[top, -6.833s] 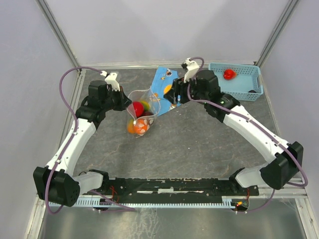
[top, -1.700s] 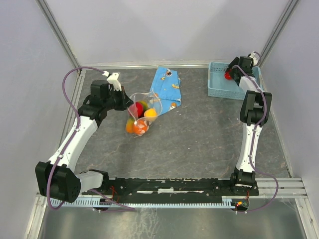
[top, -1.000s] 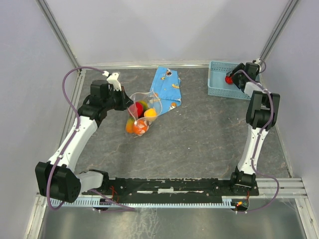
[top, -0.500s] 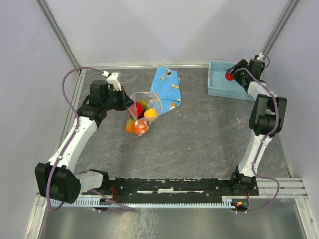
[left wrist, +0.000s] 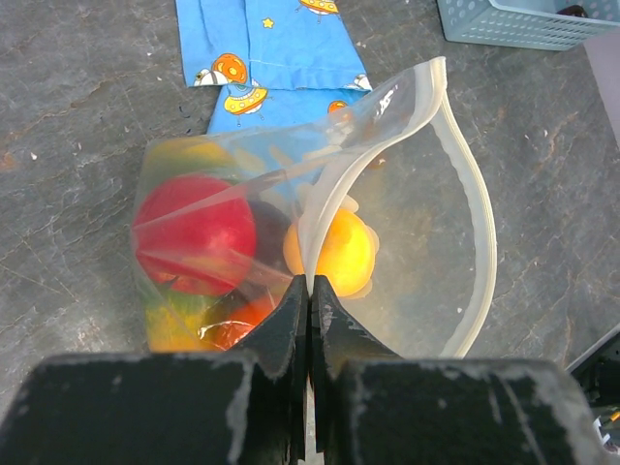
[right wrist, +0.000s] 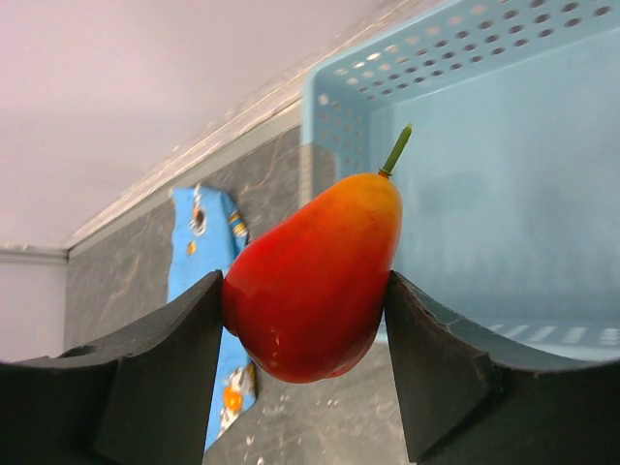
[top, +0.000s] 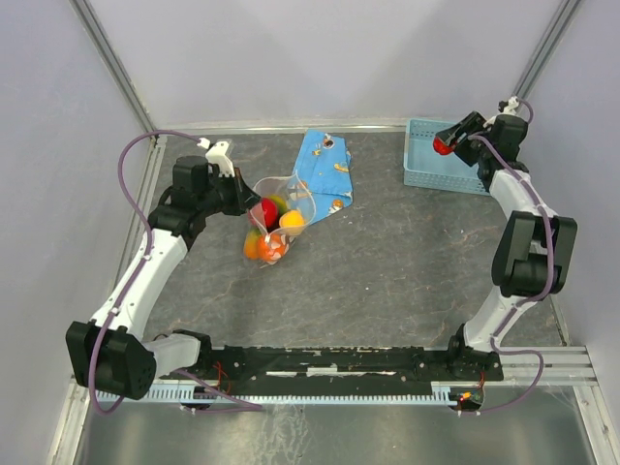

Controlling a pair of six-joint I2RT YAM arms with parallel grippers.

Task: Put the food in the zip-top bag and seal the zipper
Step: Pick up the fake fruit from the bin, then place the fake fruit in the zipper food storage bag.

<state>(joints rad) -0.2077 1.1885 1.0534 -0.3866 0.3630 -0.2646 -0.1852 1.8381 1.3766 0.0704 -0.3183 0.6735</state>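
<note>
Red-orange pear (right wrist: pixel 315 281), light-blue perforated basket (right wrist: pixel 465 87), blue wrapper (left wrist: pixel 271 48) with orange prints

In the left wrist view we lose the body of the left gripper (left wrist: pixel 309 288) to the bottom edge, and its fingers hide the pinched stretch of the zipper (left wrist: pixel 475 203); the plastic of the zip-top bag (left wrist: pixel 426 242) blurs the toy fruits (left wrist: pixel 194 237) inside, and the dark fruit (left wrist: pixel 269 225) among them is mostly covered, so we cannot tell its shape; the blue wrapper (left wrist: pixel 271 48) and the mesh basket (left wrist: pixel 523 24) run off the top edge. In the right wrist view the red fruit (right wrist: pixel 310 281) hides part of the basket wall and of the wrapper behind it; the right gripper (right wrist: pixel 305 320) shows only its fingers, cut by the bottom edge.
</note>
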